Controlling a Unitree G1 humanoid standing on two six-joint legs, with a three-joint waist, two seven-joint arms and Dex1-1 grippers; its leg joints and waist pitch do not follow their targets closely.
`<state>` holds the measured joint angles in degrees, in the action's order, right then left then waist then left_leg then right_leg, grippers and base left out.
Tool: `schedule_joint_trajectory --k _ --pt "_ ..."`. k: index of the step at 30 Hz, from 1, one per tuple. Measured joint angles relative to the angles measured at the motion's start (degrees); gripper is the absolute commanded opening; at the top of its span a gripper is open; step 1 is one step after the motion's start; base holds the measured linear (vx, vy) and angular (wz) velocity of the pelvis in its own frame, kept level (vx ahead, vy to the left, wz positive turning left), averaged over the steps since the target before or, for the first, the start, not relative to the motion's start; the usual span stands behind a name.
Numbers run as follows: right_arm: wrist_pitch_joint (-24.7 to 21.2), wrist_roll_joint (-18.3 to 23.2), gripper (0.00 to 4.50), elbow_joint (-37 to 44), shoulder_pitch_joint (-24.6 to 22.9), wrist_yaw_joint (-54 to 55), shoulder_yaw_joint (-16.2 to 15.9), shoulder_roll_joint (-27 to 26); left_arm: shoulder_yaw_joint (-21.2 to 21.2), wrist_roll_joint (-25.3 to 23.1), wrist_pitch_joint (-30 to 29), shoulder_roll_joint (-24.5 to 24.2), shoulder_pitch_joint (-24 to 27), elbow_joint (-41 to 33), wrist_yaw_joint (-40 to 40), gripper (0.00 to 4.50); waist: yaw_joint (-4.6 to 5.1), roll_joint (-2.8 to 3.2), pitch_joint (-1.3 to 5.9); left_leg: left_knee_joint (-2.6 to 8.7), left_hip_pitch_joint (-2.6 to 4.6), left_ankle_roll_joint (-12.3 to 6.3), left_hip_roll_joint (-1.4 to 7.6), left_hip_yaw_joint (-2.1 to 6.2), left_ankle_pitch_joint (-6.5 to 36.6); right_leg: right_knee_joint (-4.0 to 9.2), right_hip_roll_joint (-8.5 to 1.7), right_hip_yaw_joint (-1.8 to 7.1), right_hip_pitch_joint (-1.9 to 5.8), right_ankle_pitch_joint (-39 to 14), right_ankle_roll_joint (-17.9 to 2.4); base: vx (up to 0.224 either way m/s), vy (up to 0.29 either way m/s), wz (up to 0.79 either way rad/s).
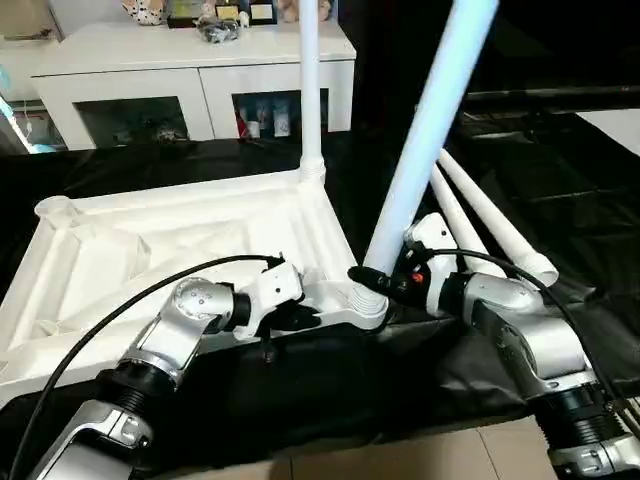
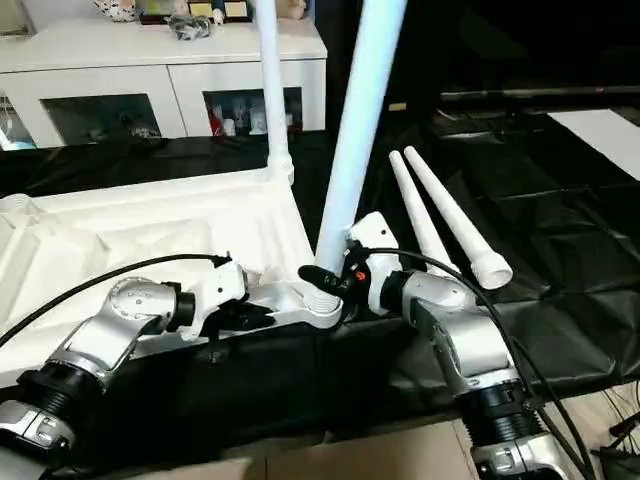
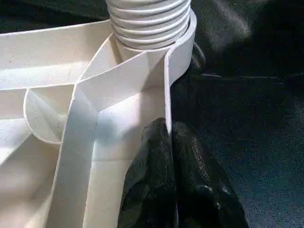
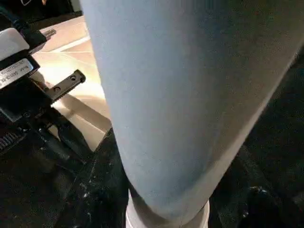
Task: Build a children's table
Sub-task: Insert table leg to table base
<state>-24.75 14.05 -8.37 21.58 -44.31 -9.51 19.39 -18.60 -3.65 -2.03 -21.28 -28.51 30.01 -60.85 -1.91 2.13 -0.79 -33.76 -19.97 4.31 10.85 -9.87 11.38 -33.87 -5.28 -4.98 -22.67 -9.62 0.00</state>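
One leg point(image 1: 309, 90) stands fitted, a second leg point(image 1: 425, 135) is being seated by the right pincer point(image 1: 385, 277) clasped around it, the tabletop point(image 1: 150, 250) rim is pinched by the closed left pincer point(image 1: 300, 316), and two legs point(image 1: 490, 225) are left on the worktop point(image 1: 560, 180).

Head cams look down; wrist cams close on tabletop point(image 3: 57, 156).

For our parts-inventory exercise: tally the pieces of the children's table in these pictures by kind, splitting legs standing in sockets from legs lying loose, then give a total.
Tabletop, upside down: 1
Legs standing in corner sockets: 2, the far leg and the near leg
Legs lying loose on the black sheet: 2, one loose leg and another loose leg
Total: 5 pieces
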Motion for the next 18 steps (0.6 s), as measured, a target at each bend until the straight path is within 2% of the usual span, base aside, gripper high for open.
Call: schedule_joint_trajectory --k 5,10,18 --pt "-0.11 1.12 1.85 -0.15 -0.90 -0.24 1.00 0.17 -0.18 -0.13 0.24 0.26 -0.02 0.09 0.03 0.00 -0.09 -0.17 0.13 0.09 0.00 0.00 0.00 0.00 0.00 0.06 0.00 -0.02 0.00 -0.01 0.01 0.000 0.000 0.00" --pt "-1.54 3.78 1.85 -0.49 -1.30 -0.93 3.75 0.03 -0.39 -0.04 0.96 0.48 -0.02 0.07 -0.02 0.00 -0.27 -0.12 0.13 0.22 -0.06 0.00 -0.03 0.00 0.00 0.35 0.00 -0.02 0.03 0.00 0.00 0.000 0.000 0.00" --pt "-2.56 5.49 1.85 -2.36 0.30 -3.13 4.56 1.01 -0.50 0.02 1.53 0.74 -0.15 0.11 -0.15 0.00 -0.59 0.28 -0.06 0.28 -0.10 -0.01 -0.03 0.00 0.00 0.42 0.00 -0.02 0.03 0.00 0.01 0.000 0.000 0.00"
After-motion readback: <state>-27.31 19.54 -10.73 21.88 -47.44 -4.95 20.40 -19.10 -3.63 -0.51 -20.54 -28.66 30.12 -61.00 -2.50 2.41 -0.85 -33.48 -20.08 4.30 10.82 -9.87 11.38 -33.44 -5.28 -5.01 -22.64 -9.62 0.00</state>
